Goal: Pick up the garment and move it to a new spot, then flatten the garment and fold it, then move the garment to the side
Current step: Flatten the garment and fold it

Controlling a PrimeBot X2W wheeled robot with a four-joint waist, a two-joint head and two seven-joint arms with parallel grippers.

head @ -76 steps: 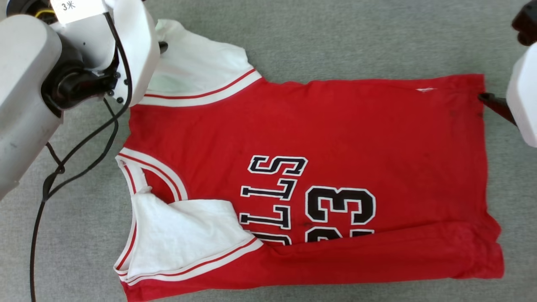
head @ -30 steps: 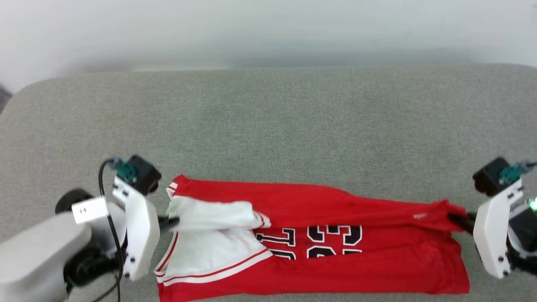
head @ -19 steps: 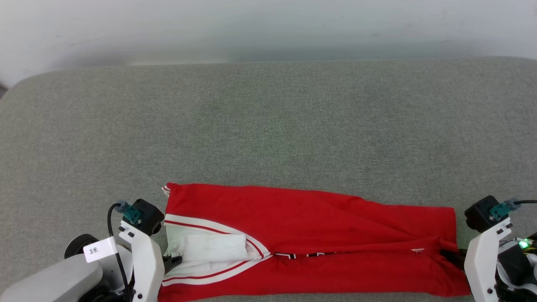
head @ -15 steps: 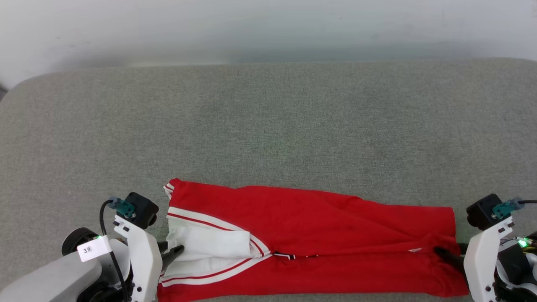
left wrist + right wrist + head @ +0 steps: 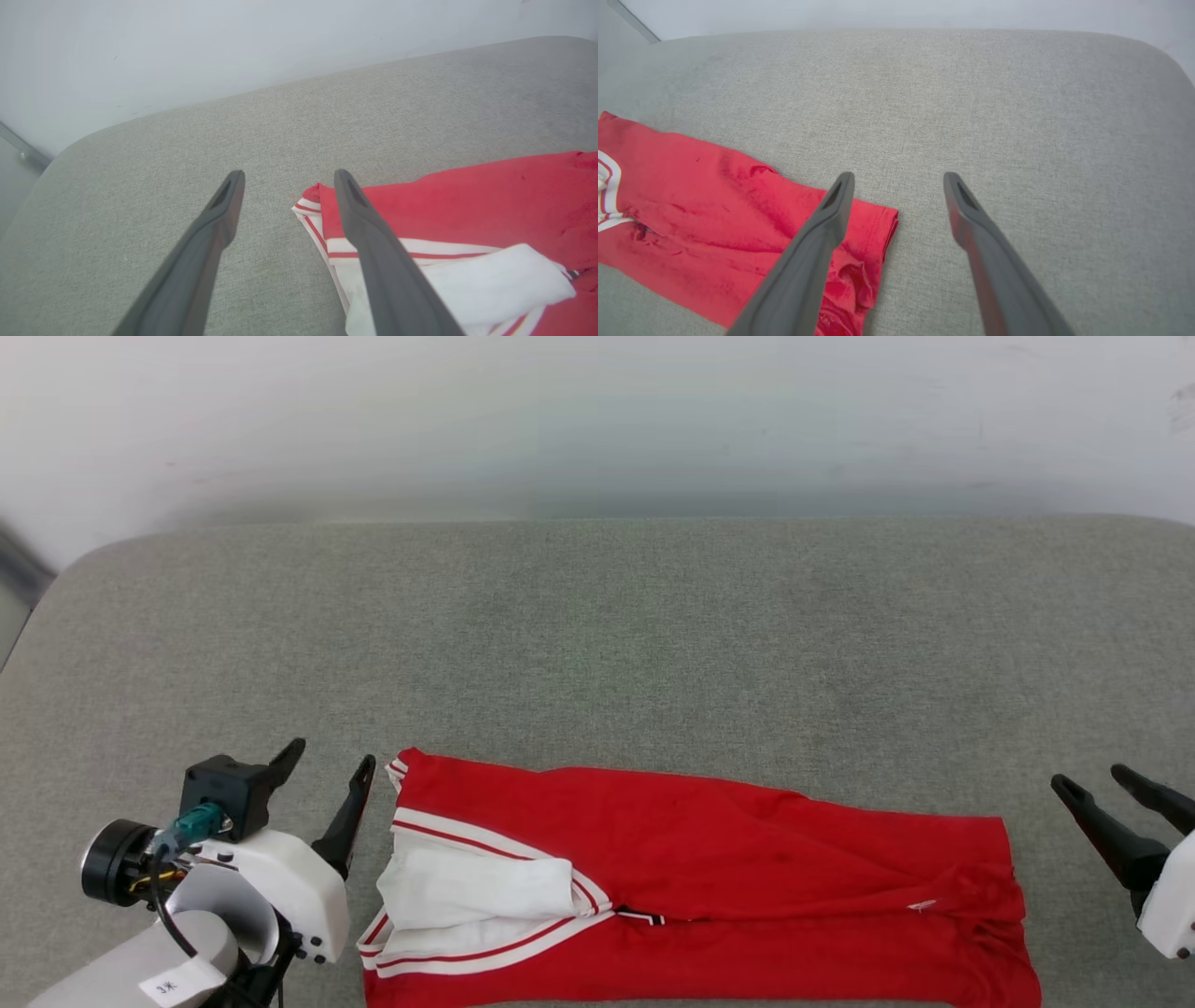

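The left tool (image 5: pixel 332 752) and the right tool (image 5: pixel 1089 777) stand released and empty, one at each end of the garment (image 5: pixel 709 859) folded on the grey surface (image 5: pixel 597 635). The white sleeve (image 5: pixel 476 891) is bunched, so I think the next fold can trap wrinkles there.

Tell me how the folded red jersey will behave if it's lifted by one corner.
The garment looks floppy: it lies folded, with bunched wrinkles at one end, so lifted it would probably droop and unfold. On the grey fabric surface, a push would likely ruck it rather than slide it whole.
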